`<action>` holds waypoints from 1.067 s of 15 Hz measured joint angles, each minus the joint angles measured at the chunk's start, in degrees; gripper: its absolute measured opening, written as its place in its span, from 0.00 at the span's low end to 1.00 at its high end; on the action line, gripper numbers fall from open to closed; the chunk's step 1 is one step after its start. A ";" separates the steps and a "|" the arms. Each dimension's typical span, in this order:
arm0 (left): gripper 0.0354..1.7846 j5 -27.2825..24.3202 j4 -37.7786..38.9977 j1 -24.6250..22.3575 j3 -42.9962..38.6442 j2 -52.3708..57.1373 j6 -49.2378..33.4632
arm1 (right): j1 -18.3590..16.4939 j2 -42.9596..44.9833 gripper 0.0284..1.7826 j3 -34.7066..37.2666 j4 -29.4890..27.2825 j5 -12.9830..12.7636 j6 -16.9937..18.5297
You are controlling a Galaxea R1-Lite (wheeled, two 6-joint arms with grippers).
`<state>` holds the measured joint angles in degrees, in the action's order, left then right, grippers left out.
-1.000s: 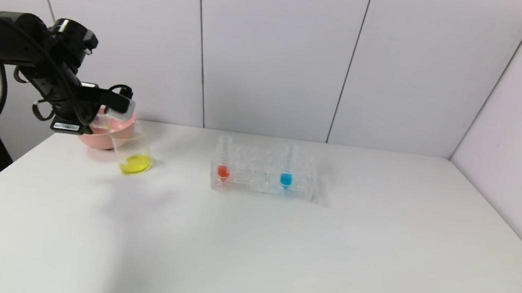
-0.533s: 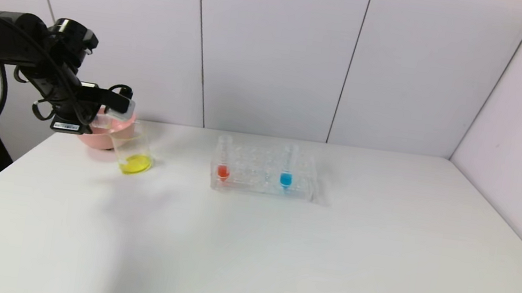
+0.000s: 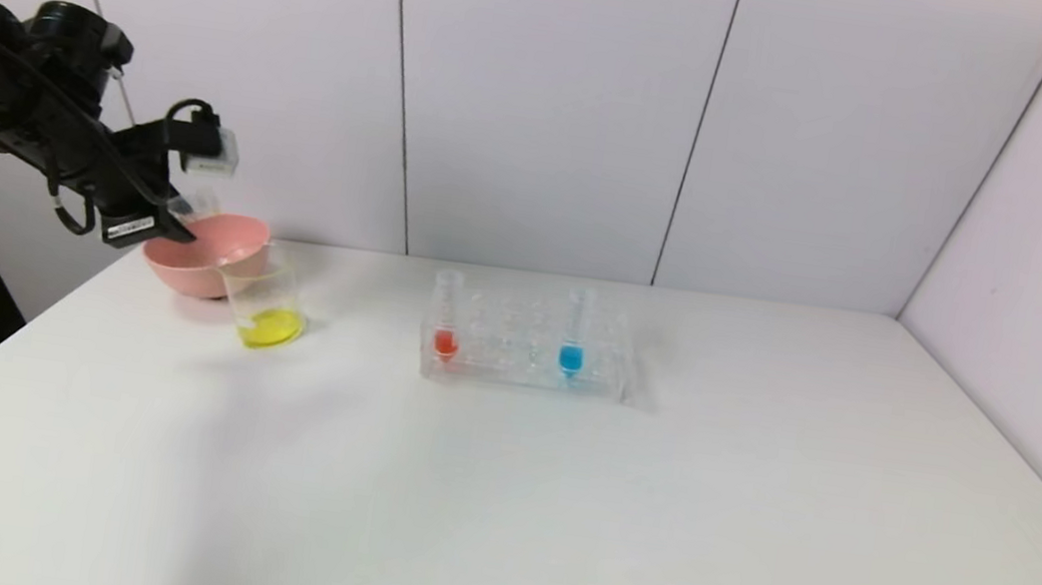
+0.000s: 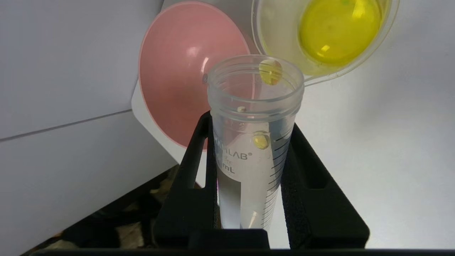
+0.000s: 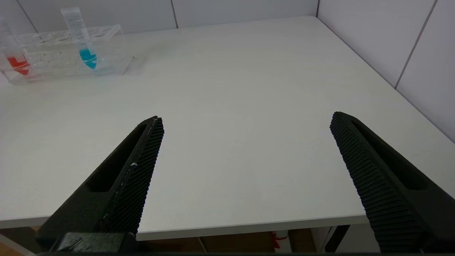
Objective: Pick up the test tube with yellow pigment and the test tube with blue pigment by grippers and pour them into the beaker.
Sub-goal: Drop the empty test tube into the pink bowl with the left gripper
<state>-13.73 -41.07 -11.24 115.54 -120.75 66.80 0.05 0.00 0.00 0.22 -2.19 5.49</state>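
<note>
One of the two pours looks done: the small clear glass beaker (image 3: 266, 304), left of centre in the head view, holds a yellow pool, and the slim clear test tube with yellow pigment (image 4: 254, 142) is nearly empty, only a few yellow drops clinging near its mouth. The black left gripper (image 3: 179, 212) at the upper left of the head view clamps this tube, hanging above the round pink bowl (image 3: 204, 251) that sits just behind the beaker. The bowl looks empty. By my reading, the next move calls for getting rid of the spent tube. The slim clear test tube with blue pigment (image 3: 574, 340) stands upright in the clear plastic rack (image 3: 524, 348) at mid-frame, beside a tube of red liquid (image 3: 446, 323). The right gripper (image 5: 245, 149) hovers spread wide and empty over the white table (image 5: 249, 89).
</note>
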 joint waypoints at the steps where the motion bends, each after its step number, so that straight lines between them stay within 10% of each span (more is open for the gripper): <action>1: 0.28 -3.88 0.59 -1.35 -0.07 0.71 -4.44 | 0.00 0.00 0.96 0.00 0.00 0.00 0.02; 8: 0.28 -23.34 24.15 -7.22 -2.78 0.90 -36.10 | 0.05 0.00 0.96 0.00 0.00 0.00 0.02; 16: 0.28 -21.93 58.37 -6.91 -14.08 -7.56 -55.87 | 0.02 0.00 0.96 0.00 0.00 0.00 0.02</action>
<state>-35.66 17.30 -18.15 101.46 -128.31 10.93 0.07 0.00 0.00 0.22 -2.19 5.51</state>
